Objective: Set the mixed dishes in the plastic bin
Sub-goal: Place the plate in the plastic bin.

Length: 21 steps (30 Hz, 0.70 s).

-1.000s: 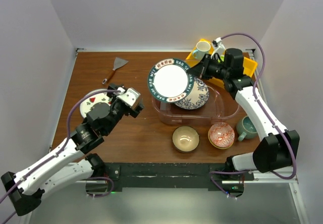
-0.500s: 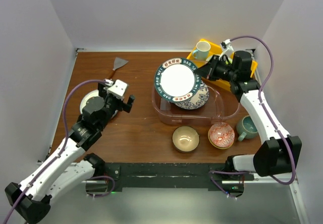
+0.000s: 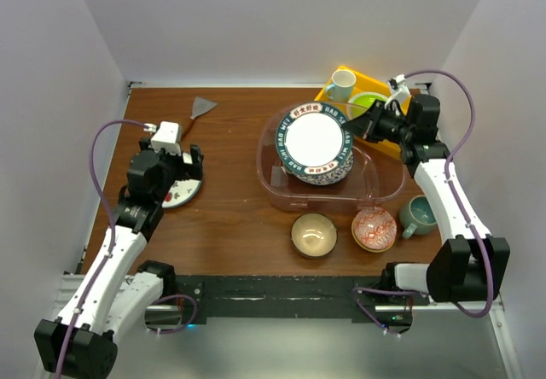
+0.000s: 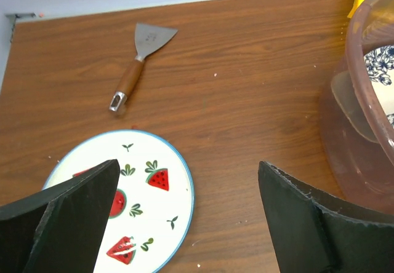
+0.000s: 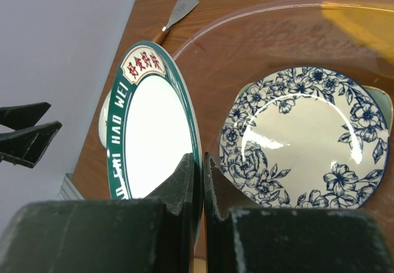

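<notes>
Top external view shows three plates, two bowls and two mugs. The right gripper (image 3: pixel 363 125) is clenched on the rim of the green-rimmed plate (image 3: pixel 317 140), above the blue floral plate (image 3: pixel 328 177) lying inside the plastic bin (image 3: pixel 375 193). The left gripper (image 3: pixel 175 161) is fully released, above the fruit plate (image 3: pixel 181 193) left of the bin. The tan bowl (image 3: pixel 313 234) and red-patterned bowl (image 3: pixel 374 229) stand in front of the bin, the teal mug (image 3: pixel 418 215) at its right. Only the right wrist view shows the whole floral plate.
</notes>
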Each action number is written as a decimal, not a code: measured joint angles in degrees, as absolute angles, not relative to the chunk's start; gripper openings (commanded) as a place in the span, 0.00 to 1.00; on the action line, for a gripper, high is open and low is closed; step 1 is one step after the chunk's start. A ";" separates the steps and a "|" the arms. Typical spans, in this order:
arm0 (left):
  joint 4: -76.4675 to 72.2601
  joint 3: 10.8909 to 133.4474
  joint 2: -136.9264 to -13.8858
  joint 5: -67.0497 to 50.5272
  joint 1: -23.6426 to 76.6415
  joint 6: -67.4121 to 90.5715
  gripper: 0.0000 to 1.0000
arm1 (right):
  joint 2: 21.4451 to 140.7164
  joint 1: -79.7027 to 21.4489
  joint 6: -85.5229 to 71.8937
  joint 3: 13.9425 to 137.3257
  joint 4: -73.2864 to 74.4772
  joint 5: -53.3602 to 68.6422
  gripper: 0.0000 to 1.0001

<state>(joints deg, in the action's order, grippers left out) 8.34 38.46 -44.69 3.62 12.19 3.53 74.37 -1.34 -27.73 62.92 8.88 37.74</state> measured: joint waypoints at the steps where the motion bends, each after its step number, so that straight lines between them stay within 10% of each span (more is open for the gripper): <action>1: 8.40 38.35 -44.93 3.38 11.97 3.92 1.00 | 74.11 -0.93 -27.57 62.43 8.64 38.11 0.00; 21: 8.19 36.40 -44.60 2.26 11.90 5.43 1.00 | 73.97 3.81 -27.38 58.57 4.69 39.59 0.00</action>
<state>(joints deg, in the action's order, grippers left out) 8.19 36.40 -44.60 2.26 11.90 5.43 73.97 3.81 -27.38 58.57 4.69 39.59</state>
